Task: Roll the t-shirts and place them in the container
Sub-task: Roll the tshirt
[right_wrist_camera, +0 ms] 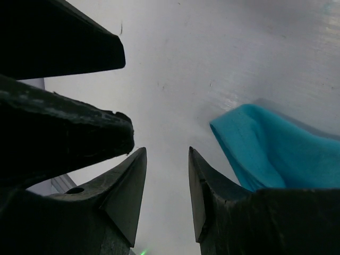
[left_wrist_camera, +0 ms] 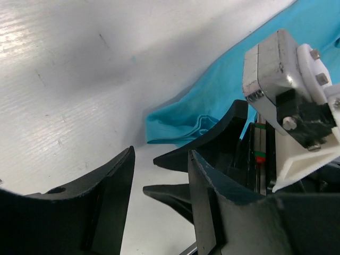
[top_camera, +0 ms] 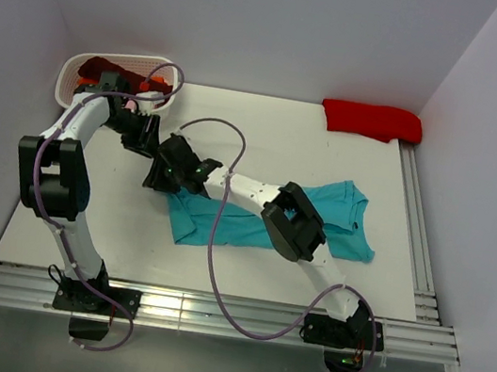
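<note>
Two claws of mine, left (left_wrist_camera: 160,154) and right (right_wrist_camera: 167,151), hang part-open and empty, close together just off the left end of the teal t-shirt (top_camera: 344,216), which lies folded on the worktop (top_camera: 267,132). I should pinch separate corners there, squarely. Left of the shirt is bare worktop; beyond that, the basket (top_camera: 64,79).

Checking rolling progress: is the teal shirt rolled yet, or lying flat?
Flat, not rolled: the teal shirt lies on the table, folded lengthwise into a long strip.
</note>
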Robot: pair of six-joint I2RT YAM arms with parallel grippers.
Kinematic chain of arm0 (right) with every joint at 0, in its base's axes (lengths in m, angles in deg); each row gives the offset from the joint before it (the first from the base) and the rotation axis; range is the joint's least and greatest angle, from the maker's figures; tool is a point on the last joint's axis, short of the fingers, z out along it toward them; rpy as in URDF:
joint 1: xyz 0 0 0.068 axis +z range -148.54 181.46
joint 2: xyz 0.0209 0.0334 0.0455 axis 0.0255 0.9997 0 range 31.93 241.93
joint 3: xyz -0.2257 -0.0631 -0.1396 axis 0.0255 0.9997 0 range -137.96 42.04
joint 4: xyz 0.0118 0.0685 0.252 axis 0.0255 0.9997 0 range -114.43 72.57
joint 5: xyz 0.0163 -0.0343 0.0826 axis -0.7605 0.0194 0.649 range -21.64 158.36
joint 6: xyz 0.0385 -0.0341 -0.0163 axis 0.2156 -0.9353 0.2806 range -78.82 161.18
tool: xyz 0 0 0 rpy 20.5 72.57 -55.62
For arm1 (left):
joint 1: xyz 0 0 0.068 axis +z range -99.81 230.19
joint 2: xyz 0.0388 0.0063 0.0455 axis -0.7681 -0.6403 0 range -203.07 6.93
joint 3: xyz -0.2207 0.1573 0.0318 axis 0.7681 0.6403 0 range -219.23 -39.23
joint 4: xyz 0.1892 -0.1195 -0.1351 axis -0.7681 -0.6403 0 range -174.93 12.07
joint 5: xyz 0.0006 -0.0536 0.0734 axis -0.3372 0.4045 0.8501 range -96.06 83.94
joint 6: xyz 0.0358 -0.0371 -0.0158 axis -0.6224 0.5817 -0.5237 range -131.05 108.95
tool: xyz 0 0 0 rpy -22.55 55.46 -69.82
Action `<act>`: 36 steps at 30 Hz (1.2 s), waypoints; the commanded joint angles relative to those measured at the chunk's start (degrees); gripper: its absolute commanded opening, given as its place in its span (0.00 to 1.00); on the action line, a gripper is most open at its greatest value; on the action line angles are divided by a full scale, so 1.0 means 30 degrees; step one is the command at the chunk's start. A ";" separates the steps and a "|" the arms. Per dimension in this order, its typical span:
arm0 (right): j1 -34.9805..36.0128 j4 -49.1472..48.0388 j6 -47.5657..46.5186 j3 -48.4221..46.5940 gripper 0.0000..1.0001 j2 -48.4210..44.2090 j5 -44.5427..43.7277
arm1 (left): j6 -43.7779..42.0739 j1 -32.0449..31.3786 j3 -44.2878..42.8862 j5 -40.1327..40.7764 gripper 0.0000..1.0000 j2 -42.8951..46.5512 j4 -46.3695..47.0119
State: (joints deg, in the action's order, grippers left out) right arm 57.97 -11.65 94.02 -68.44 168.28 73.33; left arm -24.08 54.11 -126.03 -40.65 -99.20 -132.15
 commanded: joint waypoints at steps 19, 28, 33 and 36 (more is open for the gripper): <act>0.0235 0.0574 0.0286 0.8173 0.45 -0.7660 -0.6488 | -0.0813 0.0567 0.1599 -0.1919 0.65 -0.1275 -0.0651; 0.0001 0.1281 0.0199 0.6971 0.43 -0.5756 -0.6991 | 0.0976 0.0304 0.3124 -0.1274 0.66 -0.1392 0.1516; -0.0175 0.0986 0.0228 0.6504 0.43 -0.5140 -0.6404 | 0.1913 0.0186 0.3037 -0.1068 0.66 -0.1801 0.2193; -0.0175 0.1103 0.0345 0.6270 0.43 -0.4700 -0.6199 | 0.2382 0.0099 0.3037 -0.0952 0.66 -0.2036 0.2544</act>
State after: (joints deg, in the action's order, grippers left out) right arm 57.82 -8.03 94.52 -46.50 153.72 54.84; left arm -19.25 54.81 -116.61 -43.69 -104.47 -126.99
